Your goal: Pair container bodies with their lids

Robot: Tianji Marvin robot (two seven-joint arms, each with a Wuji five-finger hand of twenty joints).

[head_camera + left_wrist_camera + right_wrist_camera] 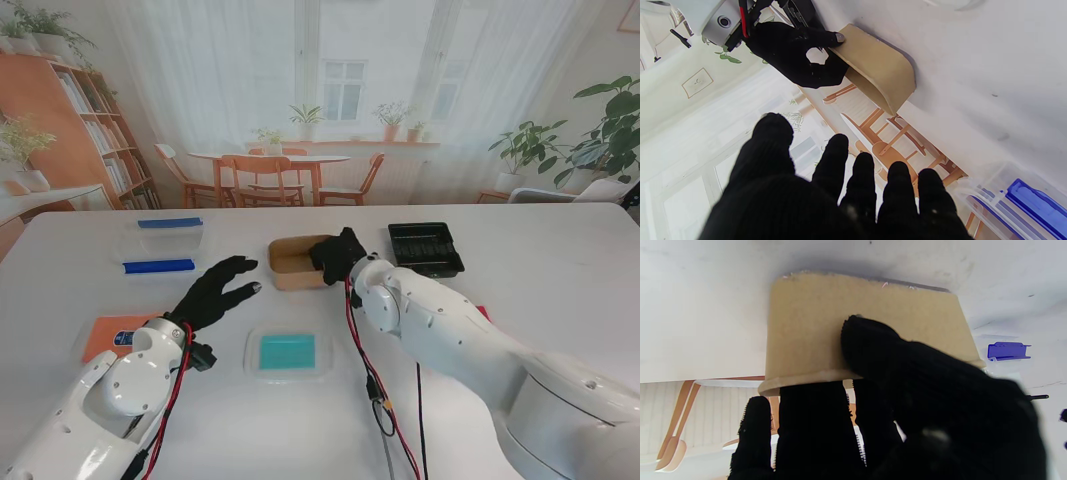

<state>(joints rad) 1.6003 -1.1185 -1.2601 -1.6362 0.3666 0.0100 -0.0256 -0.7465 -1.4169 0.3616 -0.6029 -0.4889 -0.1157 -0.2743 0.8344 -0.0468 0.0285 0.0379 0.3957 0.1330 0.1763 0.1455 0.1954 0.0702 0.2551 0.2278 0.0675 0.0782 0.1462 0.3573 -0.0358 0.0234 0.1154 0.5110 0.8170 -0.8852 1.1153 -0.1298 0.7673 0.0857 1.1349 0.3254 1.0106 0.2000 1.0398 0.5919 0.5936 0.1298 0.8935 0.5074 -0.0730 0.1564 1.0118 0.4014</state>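
Fingers [813, 426] of the right hand [338, 255] are closing on the right wall of the tan container [295, 262], thumb outside, the rest over the rim. Left hand [215, 292] is hovering open and empty, nearer to me than the tan container. No body is wearing a lid: the teal lid [288, 352] is lying nearer to me than the tan container, the black tray [425, 247] just right of it, the blue-clipped clear box [165, 245] to its left. Pairing appears to be barely beginning.
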